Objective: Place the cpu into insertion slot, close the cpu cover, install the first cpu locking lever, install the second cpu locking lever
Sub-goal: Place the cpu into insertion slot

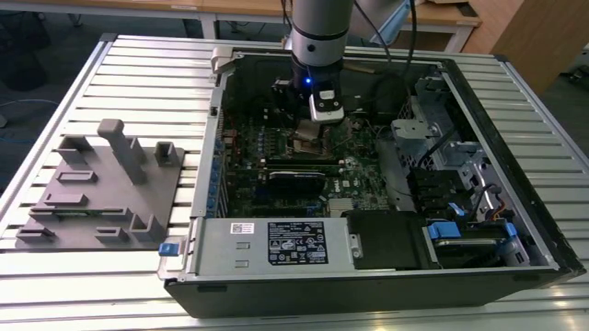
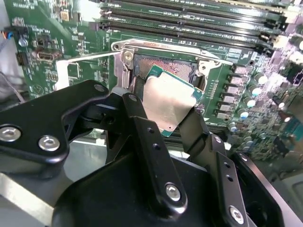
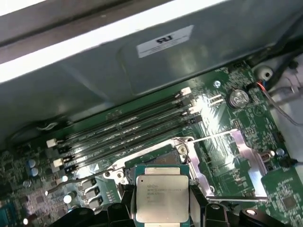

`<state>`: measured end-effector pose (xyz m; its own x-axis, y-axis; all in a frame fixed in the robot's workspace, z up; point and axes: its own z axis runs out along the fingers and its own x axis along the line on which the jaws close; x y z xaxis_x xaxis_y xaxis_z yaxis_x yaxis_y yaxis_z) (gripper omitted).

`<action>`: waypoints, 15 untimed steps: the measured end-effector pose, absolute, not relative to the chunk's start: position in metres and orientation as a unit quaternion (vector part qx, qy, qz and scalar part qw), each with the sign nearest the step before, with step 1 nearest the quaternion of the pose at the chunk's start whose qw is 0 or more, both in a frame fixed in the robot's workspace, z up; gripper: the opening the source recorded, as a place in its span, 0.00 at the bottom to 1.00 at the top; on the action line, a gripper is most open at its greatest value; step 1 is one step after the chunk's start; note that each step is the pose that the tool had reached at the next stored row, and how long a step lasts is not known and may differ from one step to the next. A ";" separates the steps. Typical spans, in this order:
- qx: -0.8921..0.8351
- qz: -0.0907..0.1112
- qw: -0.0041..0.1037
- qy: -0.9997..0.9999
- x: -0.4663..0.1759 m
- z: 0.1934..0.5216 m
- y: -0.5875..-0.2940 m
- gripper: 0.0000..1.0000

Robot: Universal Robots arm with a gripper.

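Have the end effector pinched on the cpu, with a black finger against each of two opposite edges and the pale metal face showing in both wrist views. Holds the chip at an angle to the green board, just over the insertion slot, not seated; dark socket centre partly visible past the chip's far edge. Can't tell whether any corner touches the socket rim. Shows the cpu cover open beside the slot, with green board visible through its window. Puts one thin wire lever along the cover's edge and another wire lever on the opposite side of the slot, near the capacitors. Long black memory slots just beyond the socket, toward the grey case wall. From the exterior view: arm extends down into the open computer case, which lies on the slatted table. Blue light lit on the wrist above the end effector. Power supply box with a white label at the case's near edge, well apart from the end effector. Grey fixture block on the table at the exterior view's left of the case, also well apart.
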<state>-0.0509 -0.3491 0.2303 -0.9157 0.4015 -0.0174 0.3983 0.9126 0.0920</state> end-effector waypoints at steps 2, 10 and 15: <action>0.219 0.043 0.019 0.975 -0.051 0.230 -0.349 0.54; 0.284 0.042 0.021 0.958 -0.051 0.230 -0.349 0.54; 0.326 0.041 0.023 0.944 -0.051 0.230 -0.349 0.54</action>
<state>-0.0509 -0.3491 0.2303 -0.7858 0.6182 -0.0174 0.6144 0.7836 0.0919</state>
